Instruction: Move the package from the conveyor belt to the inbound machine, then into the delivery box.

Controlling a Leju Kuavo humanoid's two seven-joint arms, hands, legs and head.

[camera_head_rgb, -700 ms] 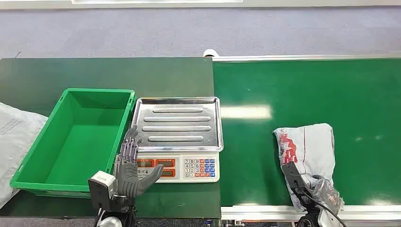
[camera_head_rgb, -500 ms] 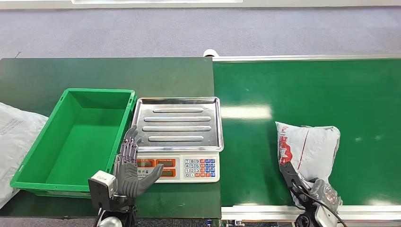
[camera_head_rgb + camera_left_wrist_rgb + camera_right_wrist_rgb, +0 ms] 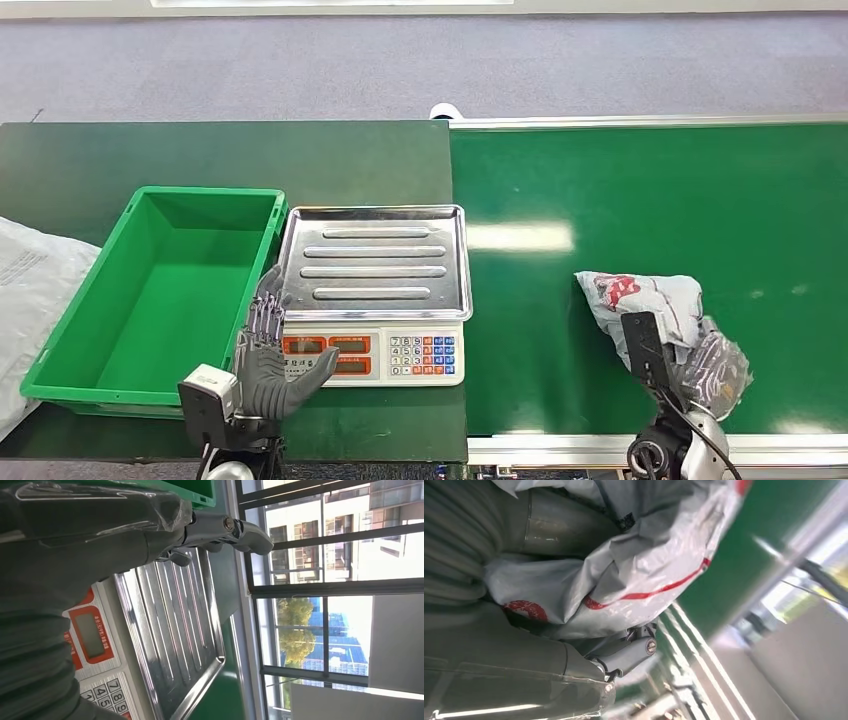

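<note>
A crumpled grey package (image 3: 640, 298) with red print is held above the green conveyor belt (image 3: 650, 190) near its front edge. My right hand (image 3: 712, 368) grips it from the near side; in the right wrist view the package (image 3: 634, 565) bunches between the thumb and the fingers (image 3: 624, 655). The inbound machine is a scale with a steel tray (image 3: 376, 262) and a keypad (image 3: 422, 356), left of the belt. My left hand (image 3: 272, 352) hovers open at the scale's front left corner, fingers (image 3: 235, 530) spread over the tray (image 3: 175, 630). The green delivery box (image 3: 160, 290) stands empty left of the scale.
A dark green table (image 3: 200, 155) carries the box and scale. Another grey bag (image 3: 30, 300) lies at the far left edge. A metal rail (image 3: 650, 122) runs along the belt's far side, with grey floor beyond.
My right hand has closed on the package and bunched it up, lifting it; the package now looks smaller and more crumpled. My left hand has barely moved.
</note>
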